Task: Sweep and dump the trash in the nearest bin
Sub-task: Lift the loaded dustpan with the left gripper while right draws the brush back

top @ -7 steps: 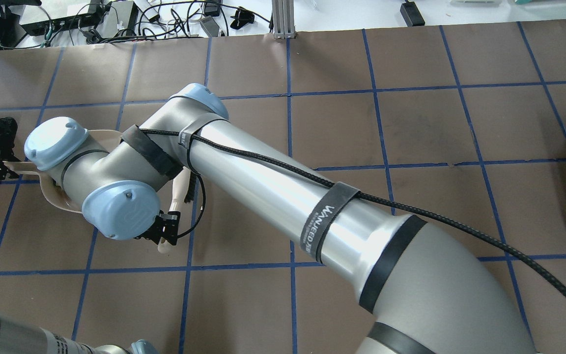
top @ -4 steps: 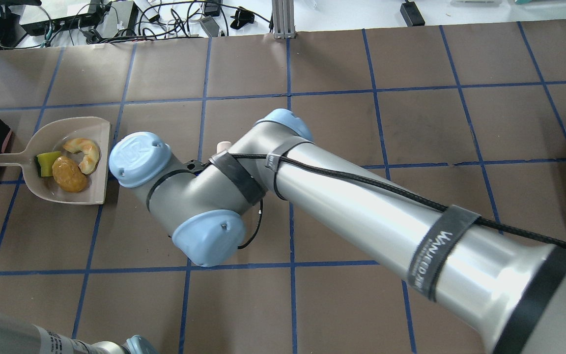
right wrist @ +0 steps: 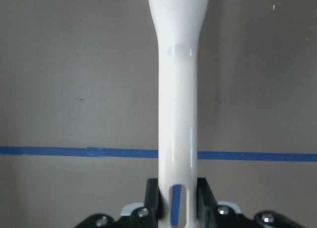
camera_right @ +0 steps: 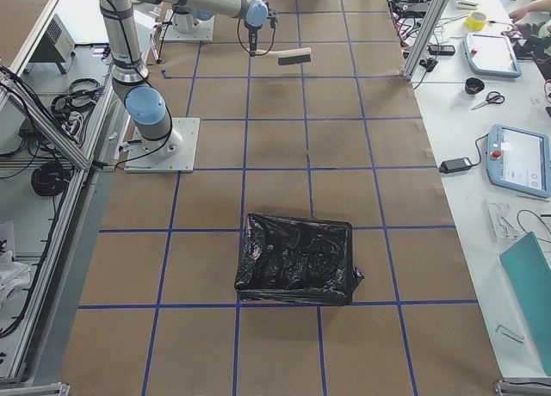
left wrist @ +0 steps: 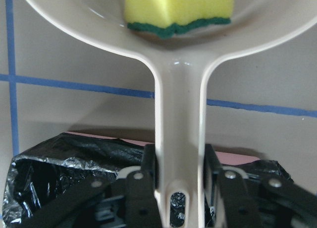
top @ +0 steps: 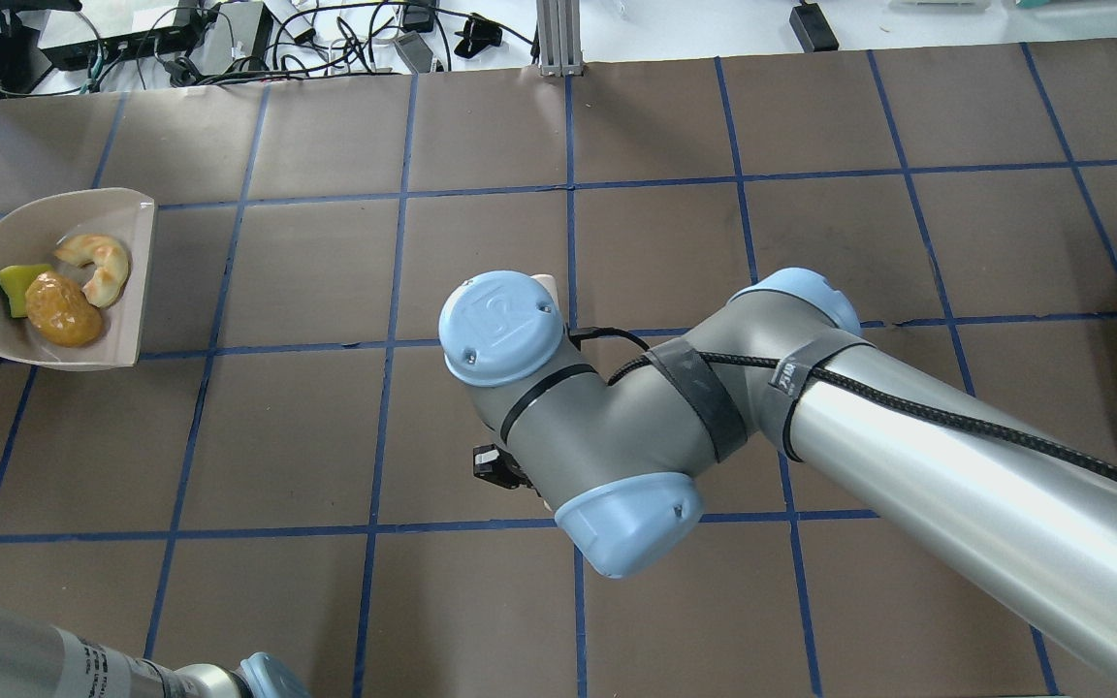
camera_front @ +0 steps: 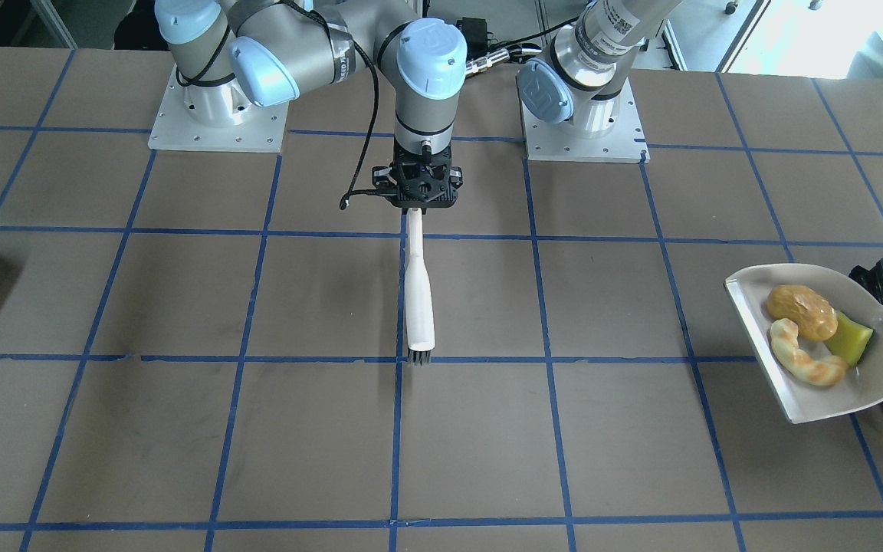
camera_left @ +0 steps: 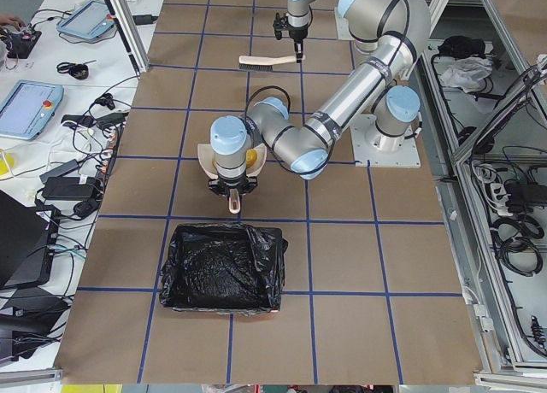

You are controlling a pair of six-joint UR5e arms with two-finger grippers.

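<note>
Three pieces of trash lie together in a beige dustpan (camera_front: 832, 399), at 3 o'clock in the front-facing view: a wrinkled tan-brown lump (camera_front: 800, 312), a yellow-green sponge piece (camera_front: 849, 340) at its 4 o'clock, and a curved cream-orange scrap (camera_front: 805, 366) at its 6 o'clock. All three touch or nearly touch. They fill only a small part of the pan.

Left gripper (left wrist: 179, 163): fingers pressed against both sides of the dustpan handle, pinching it near its end. The pan's bowl is over the table (camera_front: 181, 429). The handle end and gripper are over the lip of the bin (camera_left: 265, 265).

Right gripper (camera_front: 415, 188): fingers clamped on the end of a white brush (camera_front: 418, 295). The handle runs toward 6 o'clock in the front-facing view, with dark bristles at the far tip, well apart from the dustpan.

Differences between views:
- The left wrist view shows only the sponge, with a dark green layer on one face. The lump and scrap are out of frame.
- The overhead view hides the right gripper and most of the brush under the arm. The front-facing view shows both plainly.
- The left side view shows the whole bin with its crinkled black liner, at 6 o'clock from the dustpan. The overhead view shows only a sliver of it, including a pink side, at 9 o'clock.
</note>
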